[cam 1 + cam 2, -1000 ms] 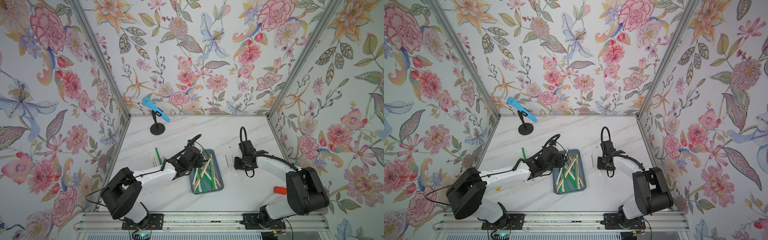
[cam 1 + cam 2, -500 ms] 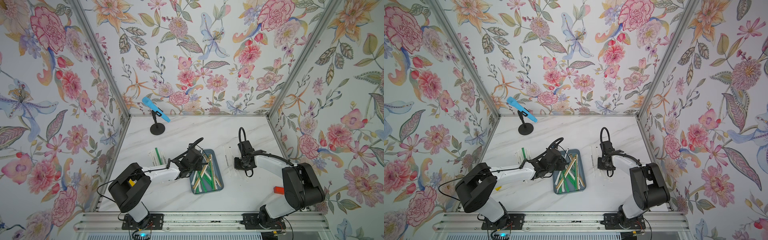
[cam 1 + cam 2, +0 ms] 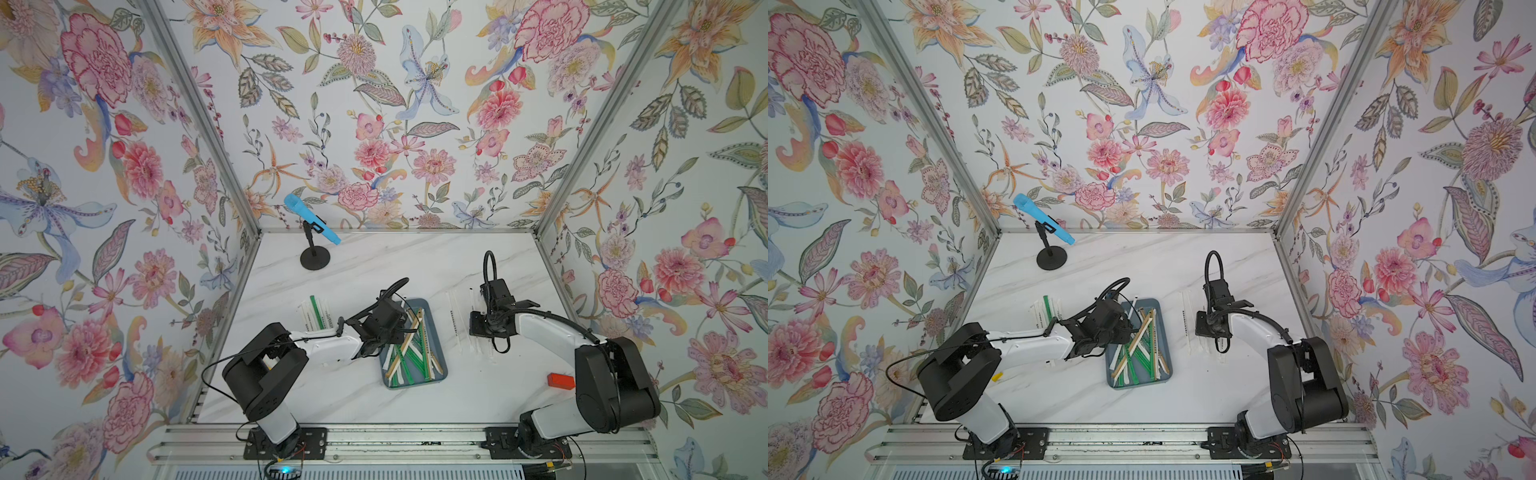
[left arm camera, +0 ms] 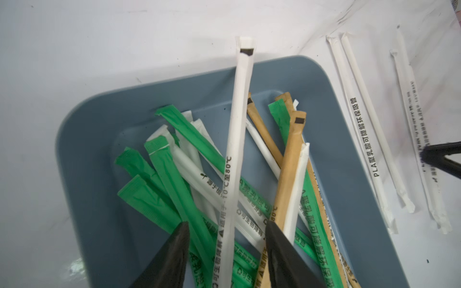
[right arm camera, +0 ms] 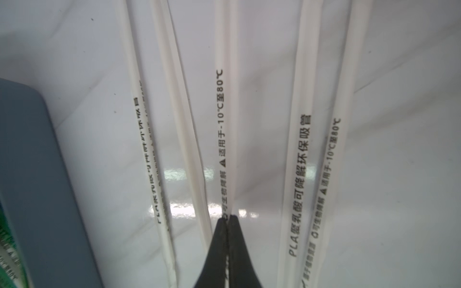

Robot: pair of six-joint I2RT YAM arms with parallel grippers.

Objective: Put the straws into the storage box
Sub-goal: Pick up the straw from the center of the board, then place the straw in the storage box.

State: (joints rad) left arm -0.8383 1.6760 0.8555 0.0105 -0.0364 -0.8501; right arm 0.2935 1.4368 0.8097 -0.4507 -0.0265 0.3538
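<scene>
Pickup | right tool point(image 5: 227, 219) pinched on white straw point(image 5: 225, 112) | left tool point(image 4: 228, 224) half-open, empty | next you lift it into storage box point(image 4: 82, 154)

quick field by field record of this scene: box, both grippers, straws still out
storage box: holds crossed green, white and tan straws
left gripper: open above the box, white straw between the jaws, unpinched
right gripper: shut on printed white straw on the table
straws still out: white row right of the box; another group left of it
other: red block
</scene>
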